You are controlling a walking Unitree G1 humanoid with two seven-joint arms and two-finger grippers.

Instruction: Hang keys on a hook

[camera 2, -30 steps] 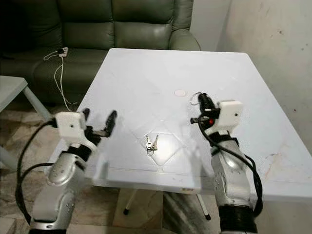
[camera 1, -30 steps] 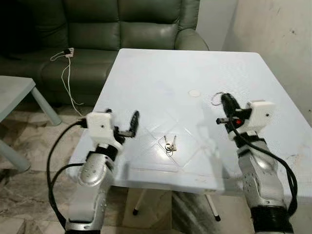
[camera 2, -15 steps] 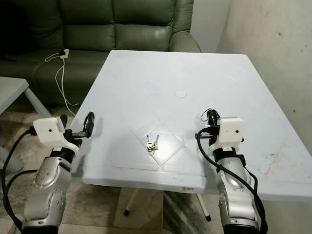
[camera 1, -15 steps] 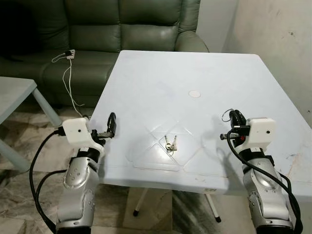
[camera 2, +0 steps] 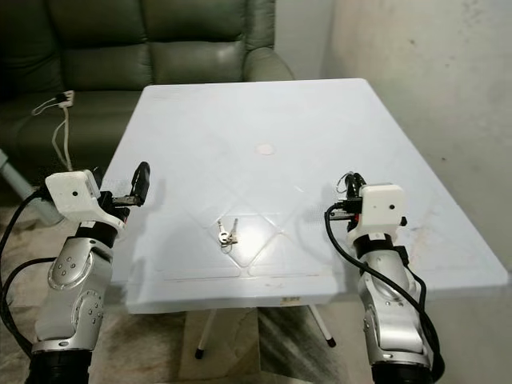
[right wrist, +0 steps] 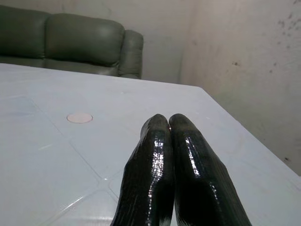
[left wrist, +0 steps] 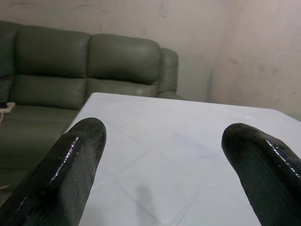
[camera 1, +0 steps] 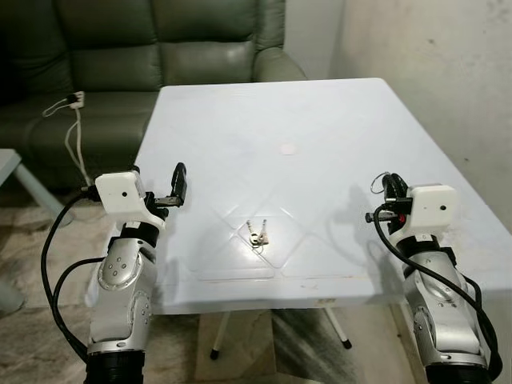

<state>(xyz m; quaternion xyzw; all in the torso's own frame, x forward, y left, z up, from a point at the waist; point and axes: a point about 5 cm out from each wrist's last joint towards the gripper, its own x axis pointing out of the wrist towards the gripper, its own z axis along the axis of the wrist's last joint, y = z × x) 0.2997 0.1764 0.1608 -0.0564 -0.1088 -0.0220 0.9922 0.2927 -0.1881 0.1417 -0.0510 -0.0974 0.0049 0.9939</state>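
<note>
A small bunch of keys lies flat on the white table, near the middle of its front edge. My left gripper hovers at the table's front left edge, a hand's width left of the keys. It is open wide with nothing between its fingers. My right gripper is over the table's front right part, well to the right of the keys. Its fingertips are pressed together and it is shut on a thin metal ring.
A round cap marks the table's centre. Behind the table stands a dark green sofa with a white power strip and cable on its seat. A plaster wall runs along the right. Tiled floor lies below.
Both arms have moved outward, away from the keys. The camera has shifted, so the whole scene sits further left. The keys lie where they were.
</note>
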